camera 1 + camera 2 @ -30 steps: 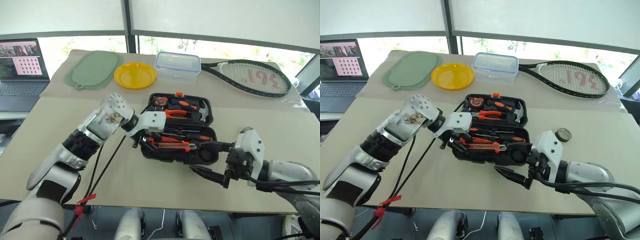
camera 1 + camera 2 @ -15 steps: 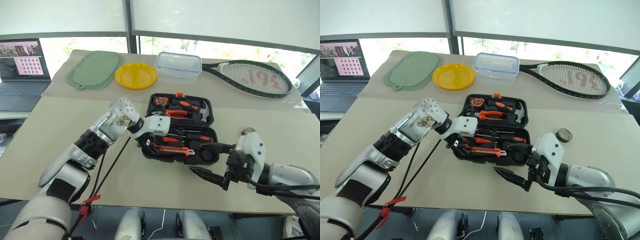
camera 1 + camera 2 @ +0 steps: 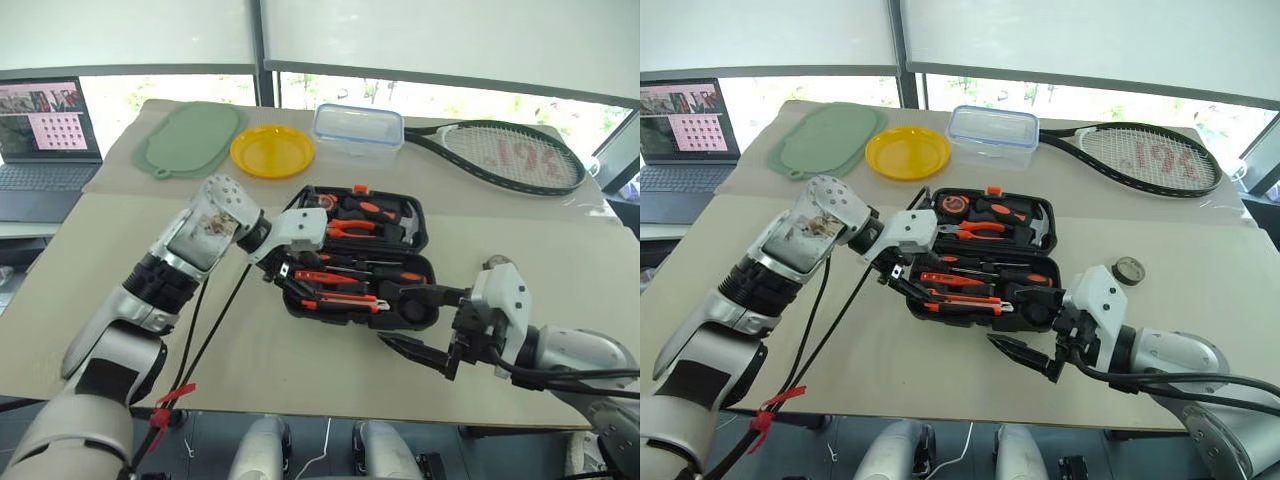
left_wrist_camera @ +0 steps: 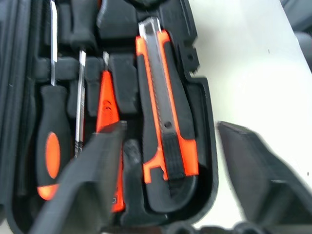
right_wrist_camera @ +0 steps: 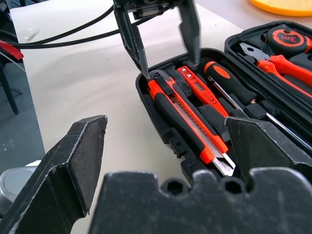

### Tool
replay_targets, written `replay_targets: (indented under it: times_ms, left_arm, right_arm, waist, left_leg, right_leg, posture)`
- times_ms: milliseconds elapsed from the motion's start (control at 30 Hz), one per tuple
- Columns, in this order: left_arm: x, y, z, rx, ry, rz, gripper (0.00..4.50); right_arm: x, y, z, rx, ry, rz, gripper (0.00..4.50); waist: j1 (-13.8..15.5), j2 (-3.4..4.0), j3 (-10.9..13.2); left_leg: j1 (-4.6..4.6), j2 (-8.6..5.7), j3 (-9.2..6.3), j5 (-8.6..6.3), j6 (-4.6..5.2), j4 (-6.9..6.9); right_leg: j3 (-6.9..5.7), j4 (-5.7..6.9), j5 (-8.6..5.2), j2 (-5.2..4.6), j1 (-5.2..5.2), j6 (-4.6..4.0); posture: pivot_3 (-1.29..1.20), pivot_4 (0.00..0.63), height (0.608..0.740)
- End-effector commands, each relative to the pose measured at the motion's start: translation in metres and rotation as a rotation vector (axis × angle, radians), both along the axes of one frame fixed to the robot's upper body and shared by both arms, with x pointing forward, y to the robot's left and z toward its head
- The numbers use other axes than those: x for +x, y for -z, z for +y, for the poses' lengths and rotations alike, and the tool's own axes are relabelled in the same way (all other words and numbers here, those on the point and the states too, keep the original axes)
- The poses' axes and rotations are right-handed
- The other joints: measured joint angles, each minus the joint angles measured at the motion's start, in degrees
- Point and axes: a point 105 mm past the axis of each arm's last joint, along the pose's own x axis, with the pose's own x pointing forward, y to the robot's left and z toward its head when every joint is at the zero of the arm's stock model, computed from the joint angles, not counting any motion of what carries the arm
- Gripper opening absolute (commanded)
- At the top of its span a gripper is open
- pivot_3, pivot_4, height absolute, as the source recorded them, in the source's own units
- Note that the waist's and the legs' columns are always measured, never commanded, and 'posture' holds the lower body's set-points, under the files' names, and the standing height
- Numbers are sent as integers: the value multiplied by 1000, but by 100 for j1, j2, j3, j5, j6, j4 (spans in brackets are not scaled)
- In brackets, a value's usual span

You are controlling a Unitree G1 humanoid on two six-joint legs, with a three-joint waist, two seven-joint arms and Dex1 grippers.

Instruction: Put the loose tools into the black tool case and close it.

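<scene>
Wrist cameras give me what the head views cannot: the left wrist view looks straight down on the orange-black utility knife (image 4: 165,122) seated in its moulded slot in the black tool case (image 3: 358,258), with a small orange screwdriver (image 4: 108,109) and a black-orange handled screwdriver (image 4: 48,146) lying beside it; the right wrist view shows the left pincer (image 5: 161,36) with its two fingers parted, tips just above the case's left end, grasping nothing. The right eye view alone shows me the small dark grey tape roll (image 3: 1128,270) loose on the desk, to the right of the case just behind my right pincer; the case lies open at the middle of the desk. Against a second ago, the left pincer has lifted off the tools and drawn a little to the left. My right pincer (image 3: 420,325) rests low at the case's front right corner, fingers spread wide, released.
</scene>
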Motion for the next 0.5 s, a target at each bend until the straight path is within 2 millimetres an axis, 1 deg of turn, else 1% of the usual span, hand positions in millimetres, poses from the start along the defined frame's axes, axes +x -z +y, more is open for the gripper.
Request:
replay_targets:
  times_ms: [33, 167, 300, 500]
  left_arm:
    - [0, 0, 12, 35, 15, -48, 1527]
    - [-5, 1, 17, 44, 29, -25, 31]
    - [-6, 7, 18, 61, 34, -22, 31]
    - [2, 21, 17, 112, 25, -77, 31]
  right_arm:
    - [-1, -7, 1, -3, -12, -37, 4500]
    - [0, -5, 1, -4, -10, -32, 4500]
    - [0, -5, 1, -2, -10, -31, 4500]
    - [0, -5, 1, -1, -9, -30, 4500]
  waist:
    - [0, 0, 0]
    - [25, 0, 0]
    - [27, 0, 0]
    - [31, 0, 0]
  left_leg:
    - [0, 0, 0, 0, 0, 0]
    - [0, 1, 0, 0, 0, 1]
    - [0, 0, 0, 0, 0, 2]
    - [1, -2, 0, 0, 0, 2]
  right_leg:
    - [0, 0, 0, 0, 0, 0]
    - [-1, 0, 0, -3, 2, 0]
    - [-1, -1, 0, -5, 3, 1]
    - [-1, -1, 0, -3, 5, 1]
  posture:
    - [0, 150, 738]
    - [0, 150, 738]
    - [0, 150, 738]
    - [0, 150, 738]
